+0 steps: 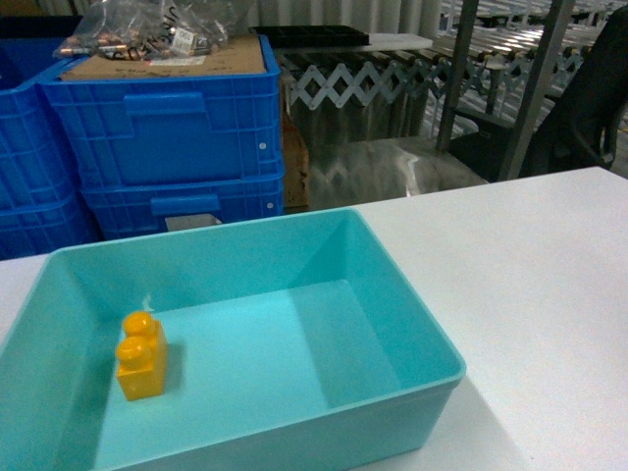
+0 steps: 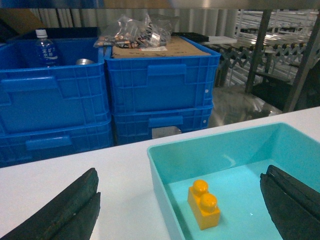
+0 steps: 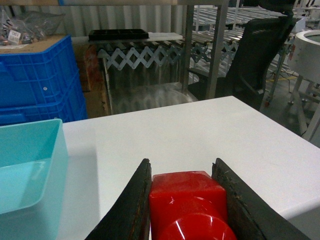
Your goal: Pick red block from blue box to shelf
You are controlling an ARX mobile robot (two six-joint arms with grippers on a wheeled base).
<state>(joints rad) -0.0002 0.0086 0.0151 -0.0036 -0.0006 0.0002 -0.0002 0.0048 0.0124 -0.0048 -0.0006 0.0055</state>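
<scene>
Mid-carry, by the look of it; red block (image 3: 189,205) clamped between the two dark pads of the right tool (image 3: 186,210), stud facing the wrist camera, held above the white surface (image 3: 200,135) and already out of the blue box (image 1: 412,324). Right tool closed snugly on the block's sides, both pads touching it. Left tool (image 2: 180,210) spread wide, nothing between its pads, hovering over the box's near-left corner. Inside the box only a yellow brick (image 1: 140,355), standing near the left wall. Neither tool visible from the head camera. Beyond the surface, dark blue crates (image 1: 167,128) stacked at left; steel posts of the shelf (image 3: 217,50) at upper right, well apart from the block. Step in hand judged as transport from box to shelf; pick appears done, placing not yet done. Next move likely calls for a reach forward and right toward the shelf, grip kept firm on the glossy block; release only once the block rests flat on a tier.
</scene>
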